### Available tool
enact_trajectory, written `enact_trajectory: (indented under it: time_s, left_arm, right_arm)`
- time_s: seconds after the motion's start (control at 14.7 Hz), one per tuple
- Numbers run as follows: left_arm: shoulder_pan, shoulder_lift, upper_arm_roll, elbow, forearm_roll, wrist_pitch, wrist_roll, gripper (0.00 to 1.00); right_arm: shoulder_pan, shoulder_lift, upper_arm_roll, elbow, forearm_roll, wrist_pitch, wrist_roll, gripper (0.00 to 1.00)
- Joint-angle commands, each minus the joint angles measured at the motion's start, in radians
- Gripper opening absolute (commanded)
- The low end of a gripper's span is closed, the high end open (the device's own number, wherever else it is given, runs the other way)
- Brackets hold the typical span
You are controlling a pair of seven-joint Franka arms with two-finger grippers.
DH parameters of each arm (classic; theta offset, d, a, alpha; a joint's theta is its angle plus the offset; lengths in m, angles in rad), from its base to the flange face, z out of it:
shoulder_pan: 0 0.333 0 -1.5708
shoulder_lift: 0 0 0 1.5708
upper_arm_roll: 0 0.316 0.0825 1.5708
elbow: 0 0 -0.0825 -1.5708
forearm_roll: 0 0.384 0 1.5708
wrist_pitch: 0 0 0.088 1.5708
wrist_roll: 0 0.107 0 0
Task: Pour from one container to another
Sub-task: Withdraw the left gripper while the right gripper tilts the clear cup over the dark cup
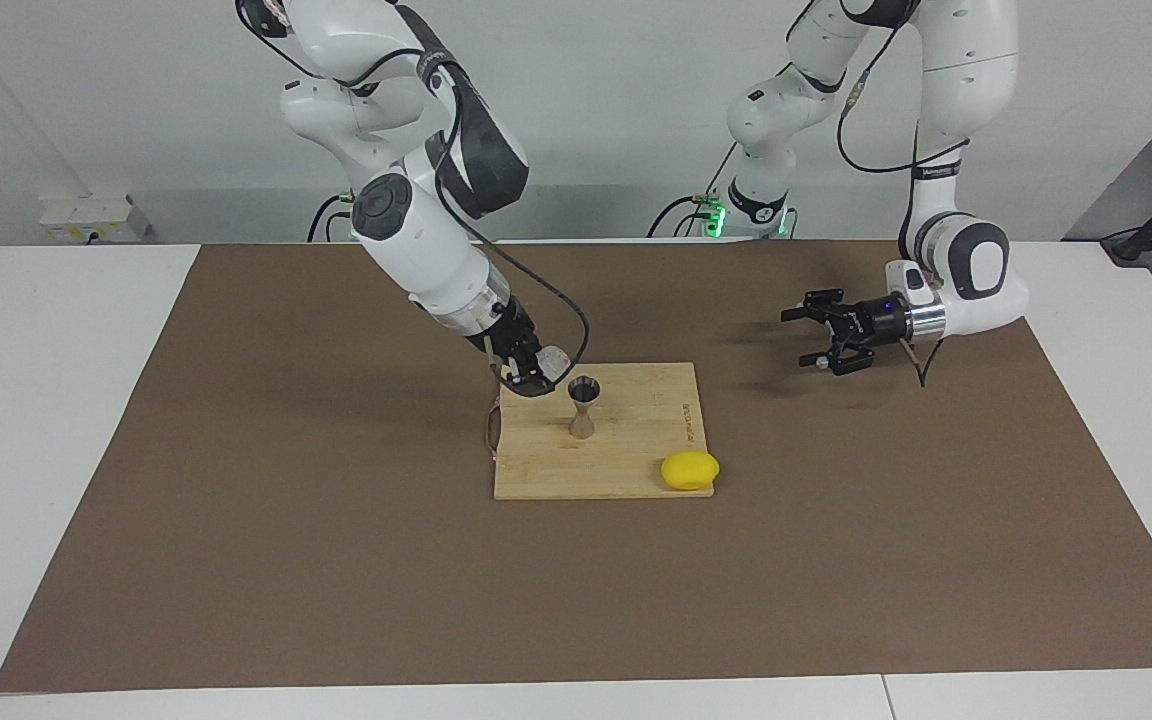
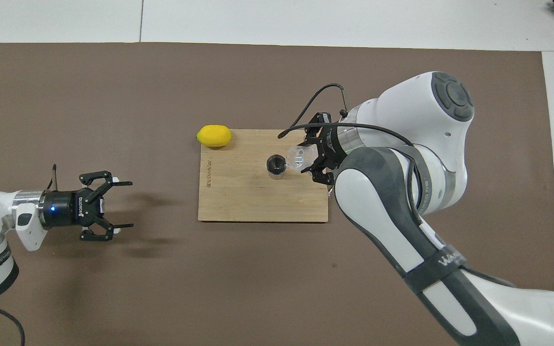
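Tipping the cup (image 1: pixel 554 360) at the jigger (image 1: pixel 583 405) rim, right claw (image 1: pixel 536 372) clamped on it, pour underway; left claw (image 1: pixel 821 335) moves, fingers spread, empty.

The clear cup (image 1: pixel 553 362) is partly hidden by the right gripper (image 1: pixel 534 372) clamped around it, and any contents cannot be made out. The inside of the metal jigger (image 2: pixel 275 165) is seen only as a dark opening. Both arms' bases are cut off by the overhead view's edges.
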State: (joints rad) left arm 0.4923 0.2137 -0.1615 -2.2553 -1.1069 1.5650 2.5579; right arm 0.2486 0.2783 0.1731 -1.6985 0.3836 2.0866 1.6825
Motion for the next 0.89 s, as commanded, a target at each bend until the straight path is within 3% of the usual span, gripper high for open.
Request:
enact_trajectory:
  time_s: [0.0, 0.14, 0.34, 0.61, 0.82]
  left_arm:
    - [0.054, -0.017, 0.002, 0.087, 0.142, -0.040, -0.059, 1.00]
    - [0.080, -0.022, 0.002, 0.157, 0.269, -0.049, -0.120, 1.00]
    - [0.065, -0.060, 0.002, 0.233, 0.367, -0.025, -0.143, 1.00]
    - [0.040, -0.126, 0.000, 0.264, 0.519, 0.076, -0.189, 1.00]
    - [0.038, -0.152, -0.009, 0.339, 0.674, 0.066, -0.200, 1.00]
  right_arm:
    - [0.011, 0.035, -0.001, 0.063, -0.084, 0.001, 0.083, 0.00]
    - [0.021, 0.045, -0.001, 0.089, -0.110, -0.008, 0.114, 0.00]
    - [0.034, 0.048, -0.001, 0.099, -0.166, -0.014, 0.157, 0.00]
    - [0.064, 0.050, -0.003, 0.115, -0.212, -0.028, 0.193, 0.00]
    - [0.067, 0.052, -0.003, 0.123, -0.253, -0.043, 0.210, 0.00]
